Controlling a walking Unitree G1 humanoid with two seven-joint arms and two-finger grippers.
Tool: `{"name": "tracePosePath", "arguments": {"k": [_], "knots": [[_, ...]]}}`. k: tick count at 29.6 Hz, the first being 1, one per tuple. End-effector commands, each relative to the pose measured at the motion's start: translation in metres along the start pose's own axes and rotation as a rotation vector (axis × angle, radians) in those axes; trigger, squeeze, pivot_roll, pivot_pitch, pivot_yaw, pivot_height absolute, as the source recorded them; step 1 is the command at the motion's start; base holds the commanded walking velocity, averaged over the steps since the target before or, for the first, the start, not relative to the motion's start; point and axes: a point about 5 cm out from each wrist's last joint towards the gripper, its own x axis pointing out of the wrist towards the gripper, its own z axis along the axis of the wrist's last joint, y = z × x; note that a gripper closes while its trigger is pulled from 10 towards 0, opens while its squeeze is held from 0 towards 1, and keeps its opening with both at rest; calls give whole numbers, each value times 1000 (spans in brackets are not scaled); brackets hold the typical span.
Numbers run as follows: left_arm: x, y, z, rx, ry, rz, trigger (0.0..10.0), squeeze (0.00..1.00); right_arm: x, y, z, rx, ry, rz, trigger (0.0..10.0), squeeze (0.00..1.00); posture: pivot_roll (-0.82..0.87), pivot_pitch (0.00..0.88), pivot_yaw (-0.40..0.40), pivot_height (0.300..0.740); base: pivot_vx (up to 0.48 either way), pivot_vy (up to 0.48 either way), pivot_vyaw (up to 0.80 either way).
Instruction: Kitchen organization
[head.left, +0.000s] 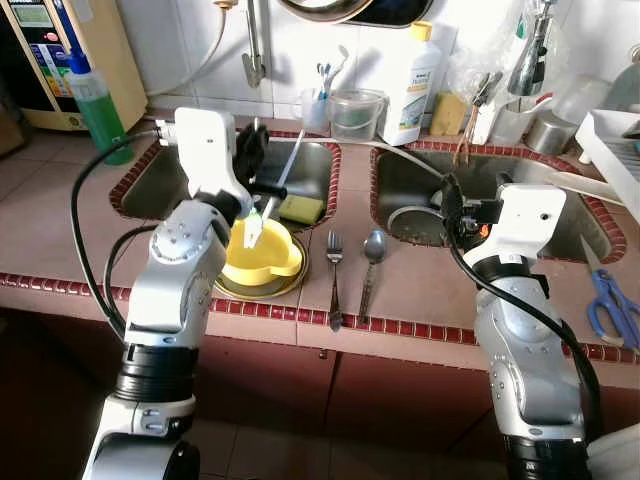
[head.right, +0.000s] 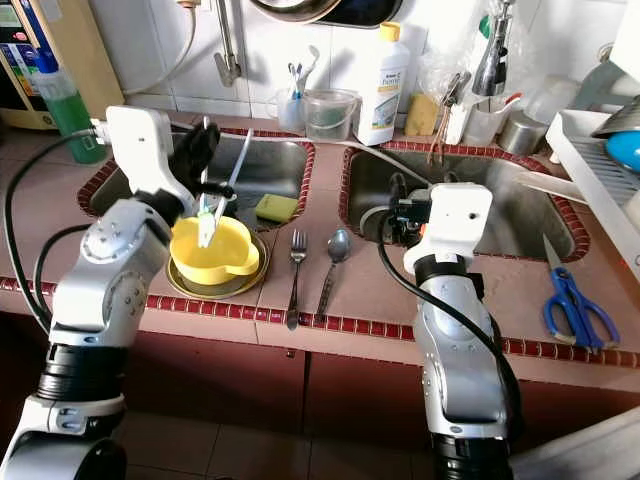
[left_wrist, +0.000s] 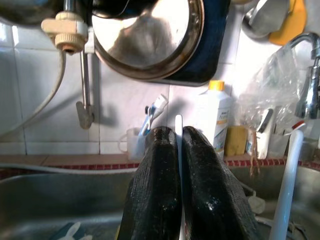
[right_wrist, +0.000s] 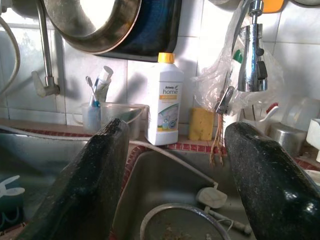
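Left of centre, our left gripper (head.left: 258, 180) clamps one arm of white tongs (head.left: 272, 195), joined end down above one yellow bowl (head.left: 262, 250) on the counter (head.left: 400, 290) edge. One fork (head.left: 334, 270) and one spoon (head.left: 371, 262) lie just right. Our right gripper (head.left: 447, 205) hangs open over the right sink (head.left: 570, 215); scissors (head.left: 610, 305) lie far right.
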Motion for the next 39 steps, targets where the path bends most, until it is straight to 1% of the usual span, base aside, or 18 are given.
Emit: {"name": "tracePosePath", "arguments": {"k": [1, 4, 13, 20, 22, 32, 39], "knots": [[2, 1, 8, 3, -22, -7, 10000, 0, -2, 1, 2, 1, -12, -5, 10000, 0, -103, 0, 22, 703, 0, 0, 0], [2, 2, 7, -16, -1, -20, 10000, 0, -3, 2, 1, 4, -12, -5, 10000, 0, -104, 0, 22, 703, 0, 0, 0], [3, 2, 5, -15, 15, -33, 10000, 0, -4, 3, 1, 7, -12, -4, 10000, 0, -107, 0, 28, 703, 0, 0, 0], [3, 0, 4, -24, 26, -51, 10000, 0, -5, 3, 0, 7, -10, -5, 10000, 0, -108, 0, 31, 703, 0, 269, 0], [3, 0, 4, -15, 24, -58, 10000, 0, -6, 4, 0, 8, -10, -5, 10000, 0, -108, 0, 33, 703, 0, 324, 0], [3, -2, 3, 1, 27, -80, 10000, 0, -9, 3, -1, 8, -5, -16, 10000, 0, -112, 0, 44, 703, 0, 388, 0], [4, -3, 3, -12, 31, -85, 10000, 0, -10, 2, -1, 9, -3, -22, 10000, 0, -113, 0, 48, 703, 0, 396, 0]]}}
